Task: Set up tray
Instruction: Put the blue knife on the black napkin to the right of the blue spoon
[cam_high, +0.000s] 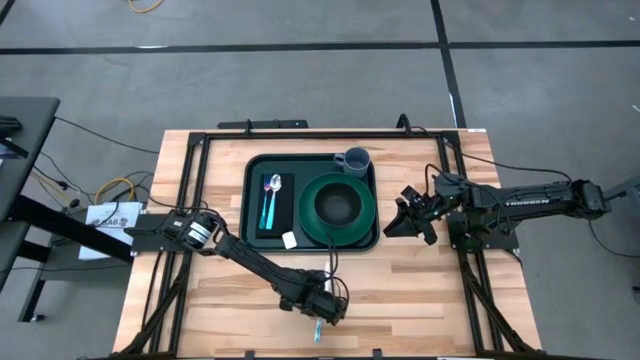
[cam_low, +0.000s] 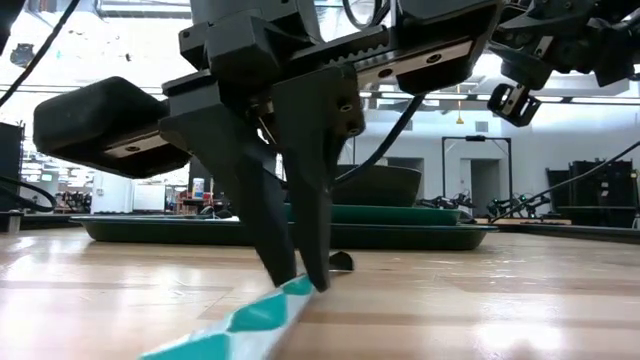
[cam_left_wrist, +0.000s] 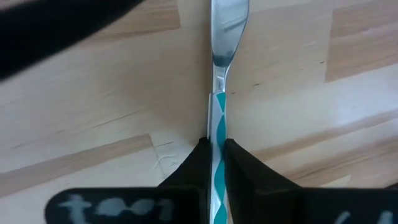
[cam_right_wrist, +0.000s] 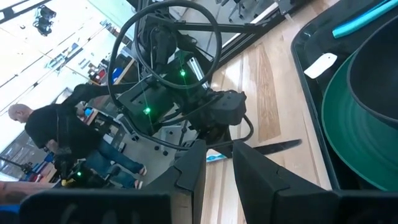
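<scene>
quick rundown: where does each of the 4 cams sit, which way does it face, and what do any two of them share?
High: overhead, straight down on table; both arms, tray, left gripper, right gripper.
Low: table height, level across the wood toward the room; left gripper on knife.
Left wrist: on the left arm, facing down; own fingers clamp the knife handle.
Right wrist: on the right arm, facing across the table past own fingers; tray corner, left arm, a person beyond.
Shared: low and left wrist both show the knife grip.

My left end effector (cam_high: 322, 312) sits at the near edge of the desk (cam_high: 420, 290), closed around a knife (cam_left_wrist: 219, 124) lying flat there. Behind it lies the tray (cam_high: 251, 200), holding spoon (cam_high: 271, 198), bowl (cam_high: 338, 205) and mug (cam_high: 353, 159). My right end effector (cam_high: 402, 218) waits right of the tray.
</scene>
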